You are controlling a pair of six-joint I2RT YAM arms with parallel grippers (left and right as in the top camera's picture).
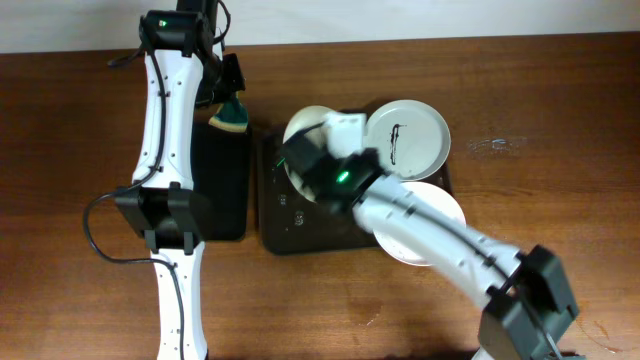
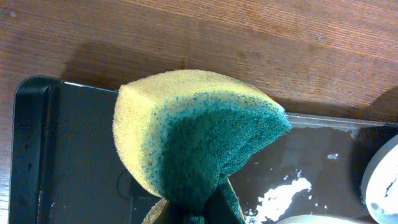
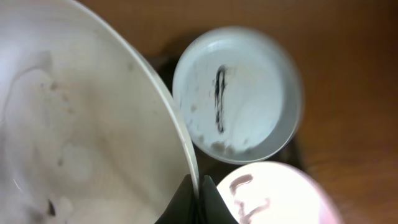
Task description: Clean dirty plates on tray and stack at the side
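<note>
My right gripper (image 1: 322,138) (image 3: 200,188) is shut on the rim of a white plate (image 1: 303,124) (image 3: 81,124) with faint grey smudges, holding it tilted over the dark brown tray (image 1: 292,222). A second plate (image 1: 412,135) (image 3: 239,93) with a dark streak lies at the tray's far right. A third plate (image 1: 432,205) (image 3: 273,196) with brown smears lies at the near right, partly under my right arm. My left gripper (image 1: 230,105) (image 2: 199,214) is shut on a yellow and green sponge (image 1: 232,120) (image 2: 193,130), which hangs over the far end of a black tray.
The narrow black tray (image 1: 222,180) (image 2: 62,143) lies left of the brown tray. White foam residue (image 2: 283,196) shows on a dark tray surface near the sponge. Wet marks (image 1: 497,146) show on the wooden table to the right.
</note>
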